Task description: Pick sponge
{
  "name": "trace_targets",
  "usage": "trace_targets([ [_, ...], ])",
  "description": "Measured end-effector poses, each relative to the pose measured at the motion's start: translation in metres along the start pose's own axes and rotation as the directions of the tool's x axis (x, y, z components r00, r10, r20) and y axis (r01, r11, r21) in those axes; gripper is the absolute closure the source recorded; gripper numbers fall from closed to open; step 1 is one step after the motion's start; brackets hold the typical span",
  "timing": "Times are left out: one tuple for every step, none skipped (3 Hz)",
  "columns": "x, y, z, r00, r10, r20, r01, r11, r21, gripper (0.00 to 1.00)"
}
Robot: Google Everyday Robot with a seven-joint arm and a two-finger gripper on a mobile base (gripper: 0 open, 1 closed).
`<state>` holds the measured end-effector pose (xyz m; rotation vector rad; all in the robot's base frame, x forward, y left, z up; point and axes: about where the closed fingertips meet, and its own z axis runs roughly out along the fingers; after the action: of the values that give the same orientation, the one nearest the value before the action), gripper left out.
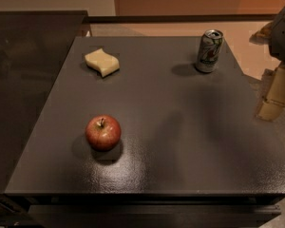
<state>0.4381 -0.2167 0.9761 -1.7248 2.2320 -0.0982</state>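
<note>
The sponge (102, 62) is a pale yellow-cream foam block with wavy sides. It lies flat on the dark table (171, 127) at the back left. My gripper (275, 96) is at the right edge of the camera view, beside the table's right side and far from the sponge. Its beige fingers (271, 106) point down. Nothing is held in it that I can see.
A red apple (103, 132) sits at the front left of the table. A green and white soda can (209, 51) stands upright at the back right. A dark glass surface (23, 80) adjoins the table on the left.
</note>
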Motion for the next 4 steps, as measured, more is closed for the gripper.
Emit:
trace_targets([
  [-0.01, -0.008, 0.002, 1.0, 0.001, 0.014, -0.002, 0.9999, 0.017, 0.0],
  [-0.041, -0.021, 0.013, 0.998, -0.024, 0.05, 0.023, 0.9994, 0.025, 0.0],
  [-0.074, -0.037, 0.029, 0.995, -0.024, 0.095, 0.021, 0.9991, 0.036, 0.0],
  [-0.112, -0.055, 0.048, 0.991, -0.01, 0.136, 0.004, 0.9992, 0.039, 0.0],
])
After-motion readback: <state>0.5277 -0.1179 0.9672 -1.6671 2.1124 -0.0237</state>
